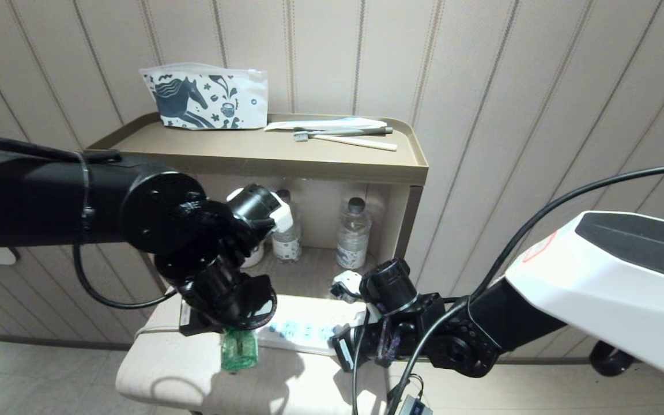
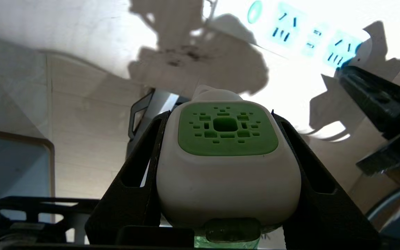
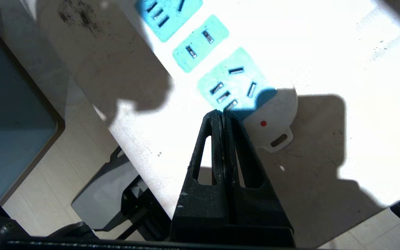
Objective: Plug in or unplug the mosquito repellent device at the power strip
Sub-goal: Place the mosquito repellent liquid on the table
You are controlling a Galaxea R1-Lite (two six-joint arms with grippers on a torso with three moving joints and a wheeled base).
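Mosquito repellent device [image 2: 226, 163] sits clamped between the two black fingers [image 2: 130, 194] of the robot's left hand [image 1: 234, 331], its green-and-white head facing the wrist camera and its translucent green bottle [image 1: 238, 349] hanging below the hand in the head view. The device is clear of the power strip [image 1: 303, 334], held just beside the strip's left end above the pale padded stool [image 1: 159, 374] that carries it. The strip, long and white with pale blue socket faces [image 3: 236, 85], lies across the stool top; none of the sockets seen in the wrist views has a plug in it. The right hand [image 3: 223, 114] is closed, its fingers pressed together with nothing between them, the tips resting at the edge of the strip's right end, near a small red dot [image 3: 263, 123]. Behind the stool stands a brown shelf unit [image 1: 332, 164] with two clear water bottles [image 1: 353, 233] in its lower compartment, and a horse-print pouch [image 1: 205, 98] and a toothbrush [image 1: 343, 134] on top.
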